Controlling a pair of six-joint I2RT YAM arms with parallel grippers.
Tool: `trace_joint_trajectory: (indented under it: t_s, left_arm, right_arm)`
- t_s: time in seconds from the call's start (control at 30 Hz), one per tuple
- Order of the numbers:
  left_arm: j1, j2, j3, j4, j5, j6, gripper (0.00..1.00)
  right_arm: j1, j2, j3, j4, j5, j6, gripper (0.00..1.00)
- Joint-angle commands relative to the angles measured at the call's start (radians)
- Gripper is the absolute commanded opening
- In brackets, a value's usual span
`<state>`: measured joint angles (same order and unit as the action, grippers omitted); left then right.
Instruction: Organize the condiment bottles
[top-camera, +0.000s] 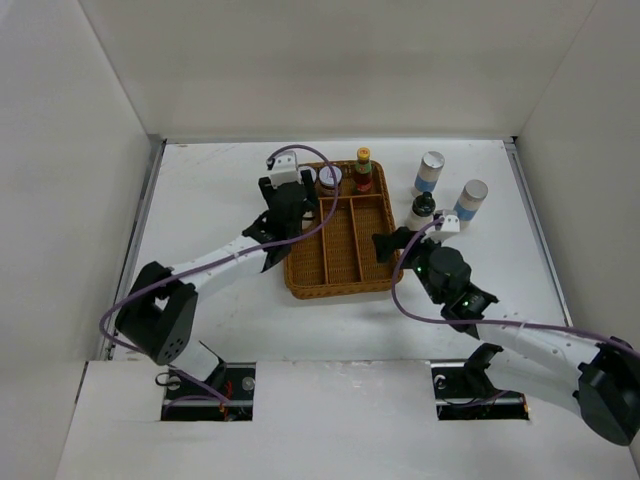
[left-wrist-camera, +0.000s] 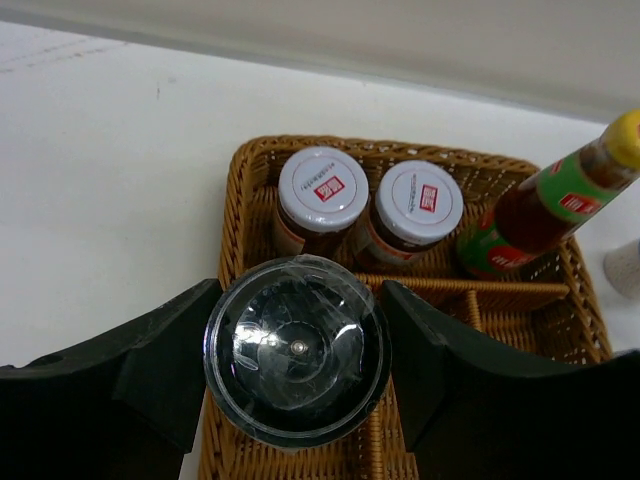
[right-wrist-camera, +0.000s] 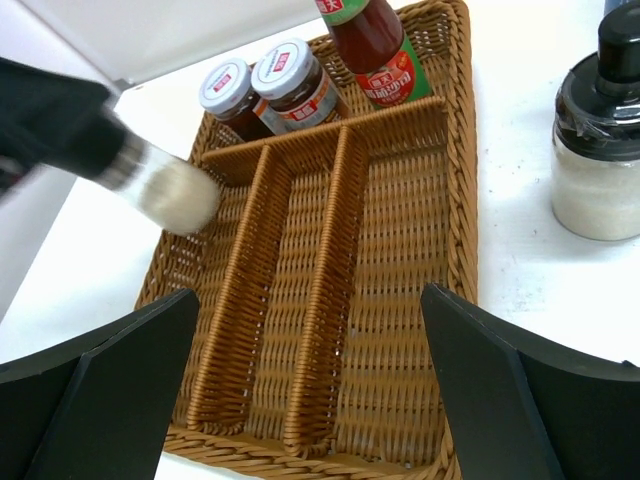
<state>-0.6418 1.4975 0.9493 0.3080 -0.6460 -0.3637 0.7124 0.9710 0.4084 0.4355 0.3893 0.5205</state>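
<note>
One black-capped bottle (left-wrist-camera: 296, 340) is clamped in the left gripper (left-wrist-camera: 298, 365) over the tray's (right-wrist-camera: 462, 220) left lane, just short of the white-lidded jars (left-wrist-camera: 322, 188) and sauce bottle (left-wrist-camera: 530, 215) in the back slot: lower it straight, clear of the divider (right-wrist-camera: 240, 280), then release; right gripper (right-wrist-camera: 308, 300) gapes empty near the other black-capped bottle (right-wrist-camera: 600, 170).

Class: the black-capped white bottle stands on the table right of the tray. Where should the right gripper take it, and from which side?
Grip the black-capped white bottle round its body below the cap, probably from the near side with the open right gripper. It stands upright, wicker tray on its left, a shaker to its right, so that side looks freest.
</note>
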Motion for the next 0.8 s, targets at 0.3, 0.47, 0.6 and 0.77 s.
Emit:
trace_joint_trajectory:
  t_s: [0.3, 0.47, 0.6, 0.77]
  left_arm:
    - [-0.006, 0.148, 0.034, 0.217, 0.012, -0.006, 0.53]
    - [-0.011, 0.136, 0.005, 0.229, 0.012, -0.012, 0.73]
    - [-0.023, 0.075, -0.029, 0.253, 0.016, -0.015, 0.98]
    - [-0.049, -0.078, -0.157, 0.324, 0.000, -0.020, 1.00]
  right_arm:
    - [-0.014, -0.006, -0.002, 0.046, 0.025, 0.006, 1.00]
    - [-0.026, 0.014, 0.000, 0.048, 0.033, 0.004, 1.00]
    - [-0.055, 0.015, 0.000, 0.046, 0.071, -0.002, 1.00]
    - [-0.113, 0.041, 0.039, -0.020, 0.086, 0.007, 0.73]
